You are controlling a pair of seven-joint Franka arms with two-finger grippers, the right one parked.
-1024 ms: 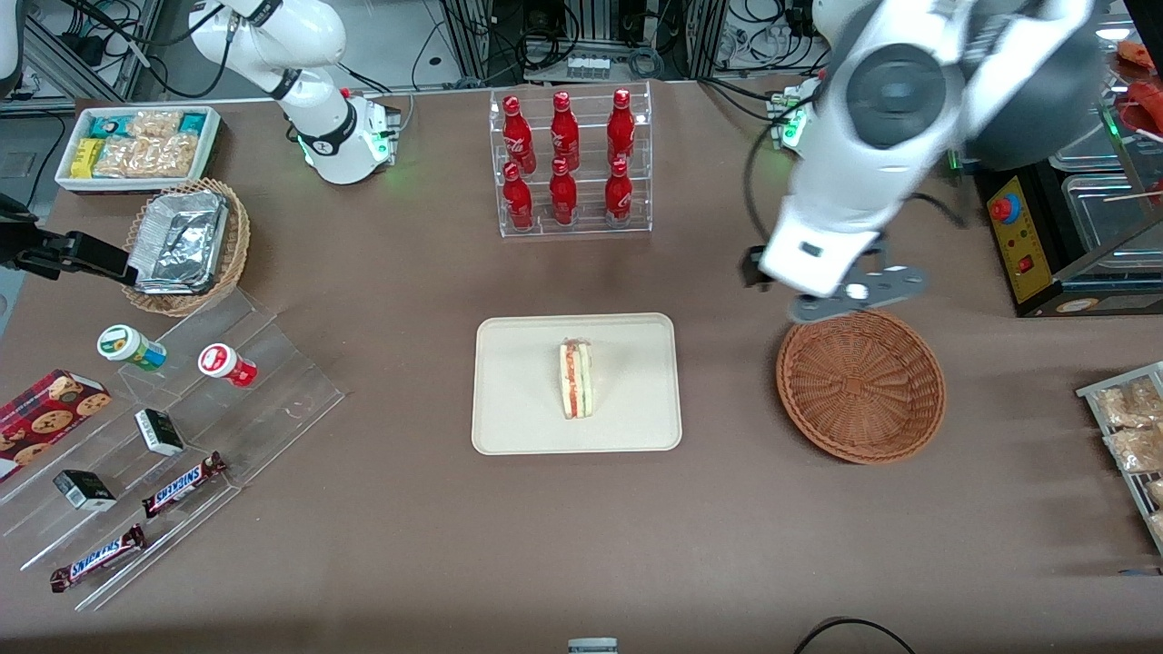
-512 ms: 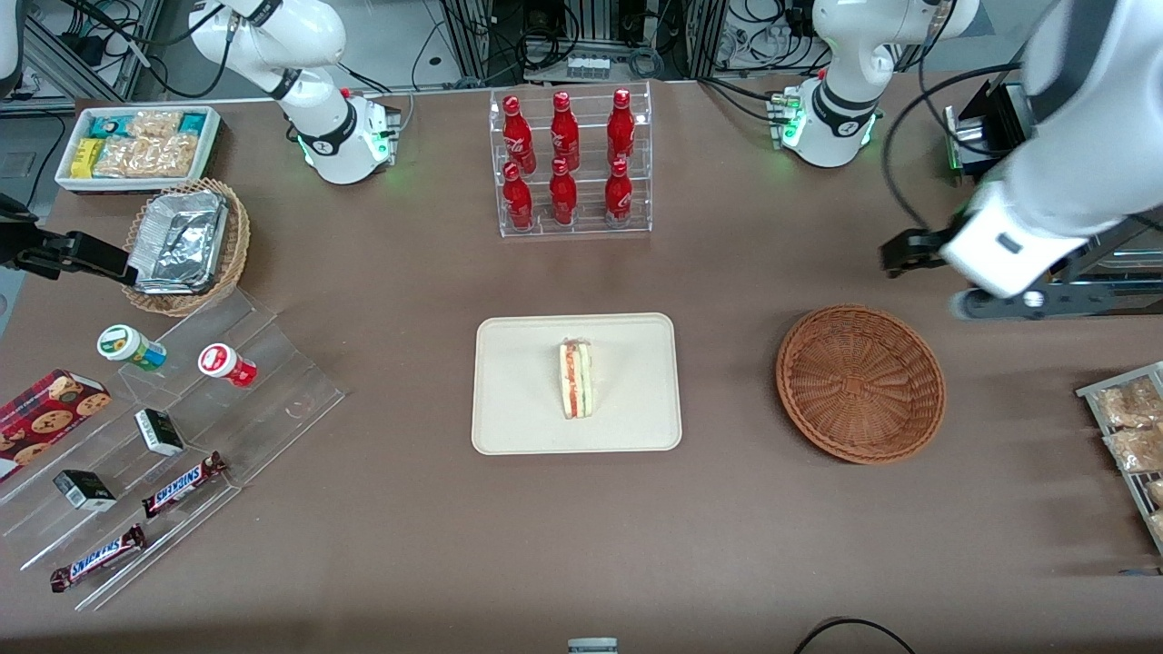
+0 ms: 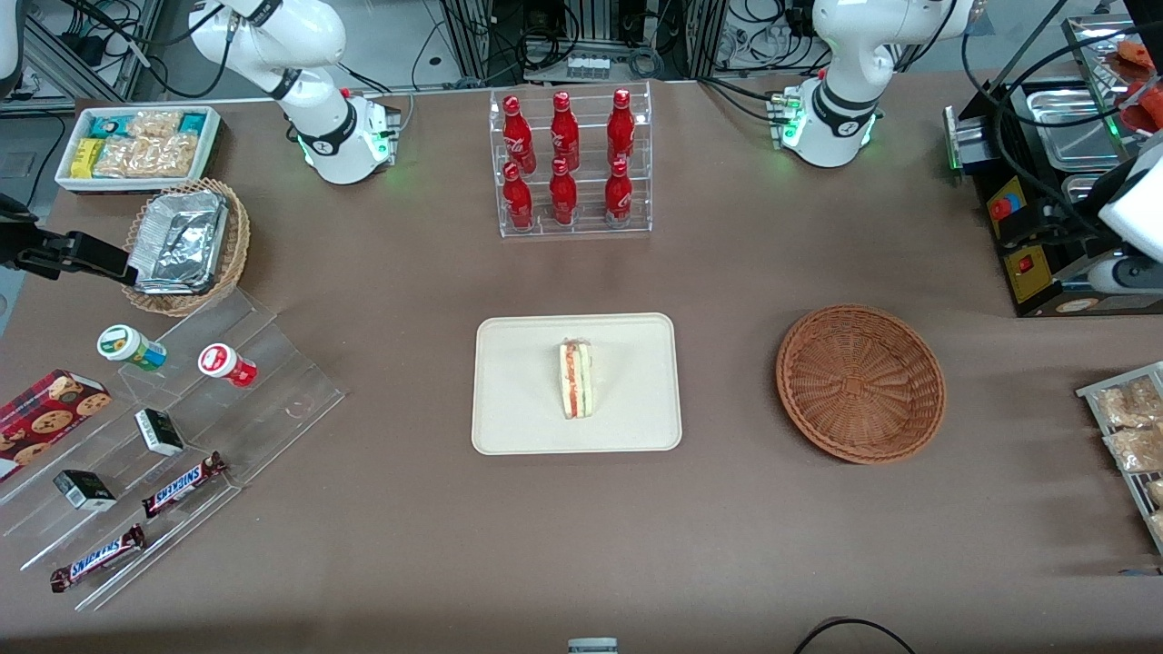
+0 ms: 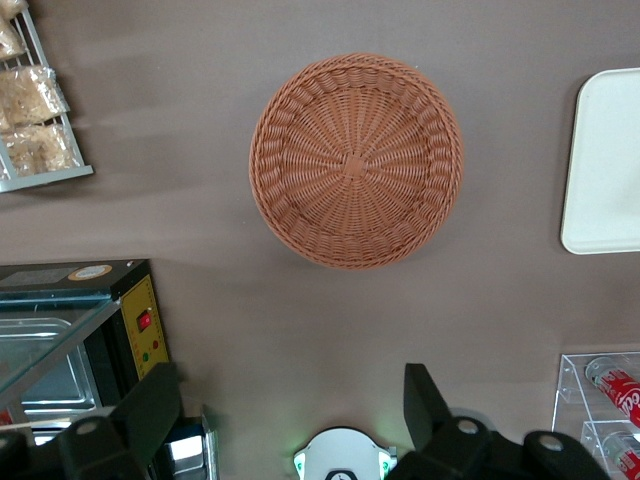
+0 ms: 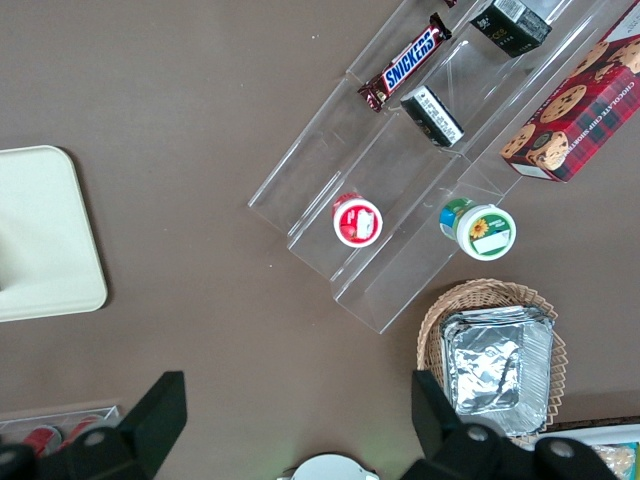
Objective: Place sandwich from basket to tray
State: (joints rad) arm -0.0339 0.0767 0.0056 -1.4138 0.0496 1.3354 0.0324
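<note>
1 small triangular sandwich of pale white bread, with red, orange and green filling along its cut edge, stands near the middle of the flat cream-coloured rectangular tray. The round reddish-brown woven wicker basket lies beside the tray, toward the working arm's end of the table, apart from it and holding nothing. The left arm's gripper hangs high above the table, farther from the front camera than the basket, its 2 dark fingers spread wide apart and gripping nothing. 6 red bottles stand in a clear acrylic rack, farther from the front camera than the tray.
</note>
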